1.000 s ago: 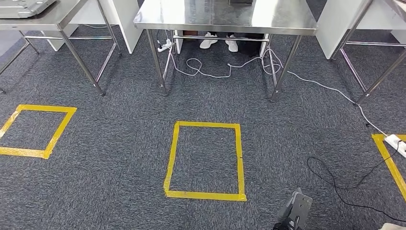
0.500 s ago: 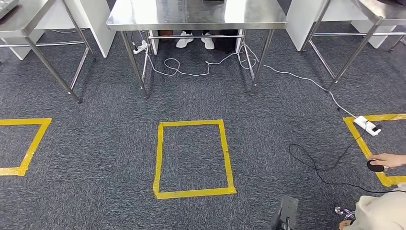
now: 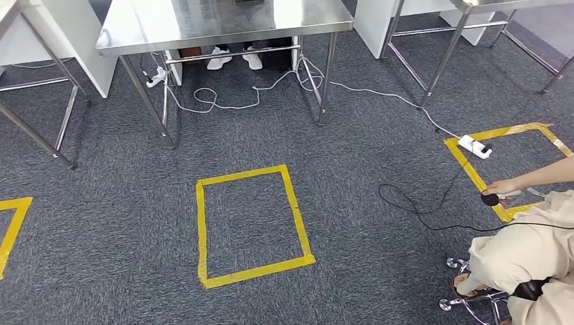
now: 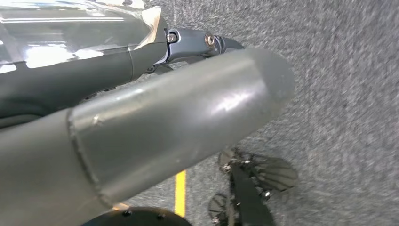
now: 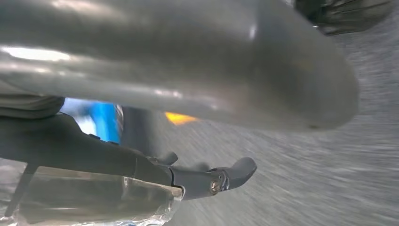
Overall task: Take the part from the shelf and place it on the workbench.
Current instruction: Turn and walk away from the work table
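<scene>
Camera swung right: steel tabletop [image 3: 223,20] and yellow floor square [image 3: 202,230] now sit further left, and a seated person [image 3: 521,250] is in at the right.

Left hand [image 4: 164,127] and right hand [image 5: 197,70]: fingers [image 4: 94,75] lie long against clear film [image 5: 94,202].

The film is wrapped round my own hands; no part is visible. My guess: light, slippery, crinkly, so grip the solid body, not loose film.

No readable labels.

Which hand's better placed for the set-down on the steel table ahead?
Left, marginally: the stainless steel table sits left of centre ahead. The left hand and right hand both hang over grey carpet; no part is visible in either.
</scene>
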Motion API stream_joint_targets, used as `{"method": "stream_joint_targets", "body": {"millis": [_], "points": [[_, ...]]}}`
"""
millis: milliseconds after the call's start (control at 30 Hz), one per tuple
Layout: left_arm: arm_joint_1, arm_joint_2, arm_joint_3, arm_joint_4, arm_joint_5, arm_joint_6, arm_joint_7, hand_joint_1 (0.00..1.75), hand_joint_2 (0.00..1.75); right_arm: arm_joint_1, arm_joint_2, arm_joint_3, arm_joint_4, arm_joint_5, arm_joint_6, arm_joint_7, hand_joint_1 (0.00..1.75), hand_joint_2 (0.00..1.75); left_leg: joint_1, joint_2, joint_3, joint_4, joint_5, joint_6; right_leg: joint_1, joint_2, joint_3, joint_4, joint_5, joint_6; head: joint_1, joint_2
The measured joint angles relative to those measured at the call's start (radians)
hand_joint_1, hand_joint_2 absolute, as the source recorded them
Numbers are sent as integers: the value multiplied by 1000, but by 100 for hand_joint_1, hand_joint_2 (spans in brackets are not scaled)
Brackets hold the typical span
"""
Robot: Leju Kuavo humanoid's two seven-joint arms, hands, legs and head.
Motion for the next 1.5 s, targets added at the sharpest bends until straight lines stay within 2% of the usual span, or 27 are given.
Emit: {"method": "stream_joint_targets", "body": {"millis": [100,167,200,233,300,367,400,433,500,600,667,700,733,800,867,933,967,1033,1100,1167,1200,1233,1267,1333,1400,1467,1500], "points": [[3,0,-12,1,-16,4,20,0,0,5,0,-25,10,-29,0,1,0,0,7,-72,-69,170,-108,-10,-3,30,-6,-1,11,-19,-4,0],[6,0,-19,1,-25,7,32,0,0,5,0,-36,17,-32,-4,2,0,0,8,-86,-108,266,-141,-13,-1,55,-10,0,15,-21,-4,0],[7,0,-21,1,-28,8,35,0,0,6,0,-40,20,-32,-5,3,0,0,9,-88,-103,260,-126,-12,-1,67,-11,1,16,-20,-4,0],[8,0,-23,1,-31,9,38,0,0,6,0,-44,23,-31,-6,6,0,0,10,-93,-79,214,-95,-12,-2,80,-11,3,17,-18,-4,0],[7,0,-26,1,-34,10,44,0,0,5,1,-48,27,-22,-6,14,0,0,17,-130,-11,76,-31,-10,0,105,-14,9,18,-13,-4,0],[8,0,-33,2,-36,10,52,0,0,3,2,-49,29,-5,-3,24,0,0,19,-167,23,0,-11,-7,3,126,-24,15,23,-2,-2,0],[8,0,-36,3,-36,10,57,0,0,3,4,-49,30,6,-2,27,0,0,16,-171,23,-6,-13,-4,4,137,-30,15,27,6,-2,0],[8,-2,-39,3,-37,11,62,0,0,4,6,-47,32,17,-3,31,0,0,13,-158,22,-7,-9,3,3,147,-38,12,32,14,-2,0],[8,-4,-41,3,-38,16,71,0,0,6,12,-38,36,39,-6,38,0,0,10,-131,20,-16,3,23,4,124,-55,27,25,23,-1,0],[13,-6,-41,3,-35,23,79,0,0,2,23,-24,38,58,-16,40,0,0,6,-85,13,-23,14,40,6,47,-130,181,-59,10,5,0],[17,-6,-41,3,-32,26,81,0,0,1,29,-18,38,63,-23,35,0,0,3,-52,7,-23,15,41,4,34,-173,292,-104,13,6,0],[17,-6,-40,3,-32,27,81,0,0,2,31,-16,38,64,-27,33,0,0,2,-36,6,-22,15,41,4,30,-167,299,-105,19,6,0],[17,-6,-40,3,-32,29,81,0,0,3,31,-14,38,66,-30,32,0,0,2,-23,6,-22,15,41,3,24,-138,262,-91,28,7,0],[17,-7,-40,3,-31,32,82,0,0,2,32,-11,38,69,-39,31,0,0,-1,0,9,-21,14,36,5,-15,-44,117,-52,39,9,0],[17,-7,-40,3,-28,37,83,0,0,-2,34,-5,38,73,-46,31,0,0,-9,20,12,-17,11,27,12,-49,14,21,-26,32,9,0],[14,-7,-40,3,-26,41,84,0,0,-2,35,-2,39,76,-52,30,0,0,-11,39,16,-16,10,17,17,-39,13,8,-17,17,5,0],[11,-7,-40,3,-25,43,86,0,0,-1,35,-1,39,76,-59,30,0,0,-8,39,17,-14,7,11,11,-30,12,7,-15,11,4,0],[9,-6,-40,3,-24,51,92,0,0,0,36,0,40,76,-82,28,0,0,-1,-6,3,25,-27,-2,2,-11,12,4,-8,-6,3,0],[12,-5,-39,3,-24,58,102,0,0,-2,41,-1,40,75,-108,25,0,0,2,-68,-47,143,-100,-8,0,9,8,3,-1,-19,1,0],[16,-4,-38,3,-22,65,112,0,0,-1,48,-1,40,76,-125,22,0,0,2,-86,-102,264,-148,-10,3,33,3,4,2,-24,1,0],[17,-3,-37,3,-20,67,114,0,0,-1,52,0,40,77,-130,20,0,0,3,-88,-109,279,-142,-9,4,47,3,5,3,-24,1,0],[17,-1,-36,3,-18,70,116,0,0,0,55,0,40,79,-133,20,0,0,5,-91,-97,253,-115,-9,4,61,3,6,4,-24,1,0],[17,0,-35,3,-15,74,119,0,0,0,59,0,40,83,-135,20,0,0,9,-99,-71,195,-76,-9,4,75,4,8,4,-23,1,0],[15,3,-30,3,-8,87,128,0,0,-5,67,4,40,95,-136,20,0,0,17,-141,-13,64,-18,-7,7,100,0,15,4,-19,1,0],[13,3,-20,3,3,102,136,0,0,-10,73,14,40,111,-135,21,0,0,16,-166,8,8,-7,-3,10,122,-14,20,8,-5,2,0],[9,3,-13,3,11,112,141,0,0,-11,78,23,41,123,-134,21,0,0,11,-147,6,2,-3,9,10,138,-30,19,15,12,2,0],[7,2,-12,3,13,114,143,0,0,-11,79,26,42,127,-134,21,0,0,10,-136,6,-2,1,17,11,127,-38,27,12,16,2,0]]}}
